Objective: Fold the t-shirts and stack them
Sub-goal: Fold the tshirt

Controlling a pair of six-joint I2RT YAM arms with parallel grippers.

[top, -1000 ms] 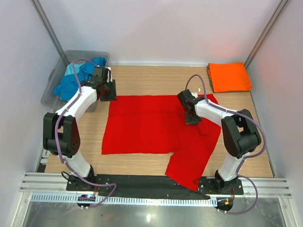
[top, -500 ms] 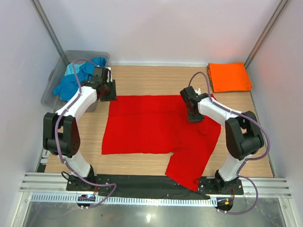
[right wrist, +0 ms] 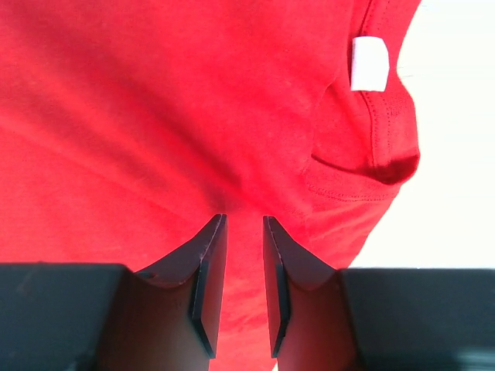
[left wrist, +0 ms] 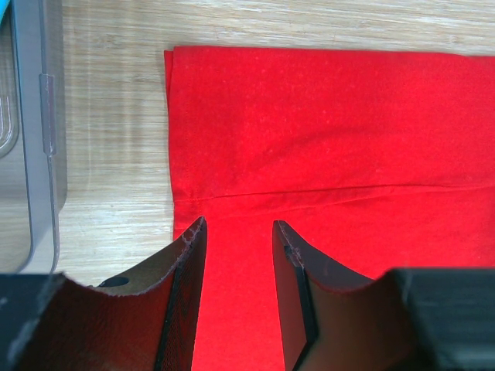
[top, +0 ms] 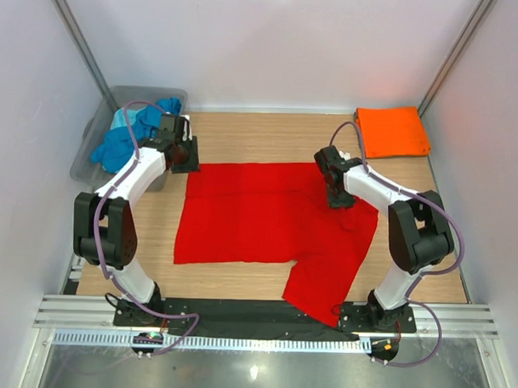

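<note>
Red t-shirt (top: 258, 219): spread flat in the middle of the table (top: 261, 130), lying sideways, neck end towards the right arm, one sleeve reaching the near edge by the right arm's base
Neck of the red shirt: in the right wrist view the collar (right wrist: 371, 166) sits bunched at the cloth's edge, a white label (right wrist: 370, 64) showing inside it
Orange t-shirt (top: 391, 130): folded into a neat square at the far right corner, well apart from the red one
Blue t-shirts (top: 124, 145): heaped loose with a pale turquoise one (top: 125, 119) in the grey tub (top: 148, 92) at the far left
Left gripper (left wrist: 238, 232): over the far left corner of the red shirt, just beside the tub; claw released, fingers well parted, flat cloth showing between them
Right gripper (right wrist: 244, 224): over the red shirt near its collar; claw released, fingers parted only a little, the cloth below them creased, nothing pinched that shows
</note>
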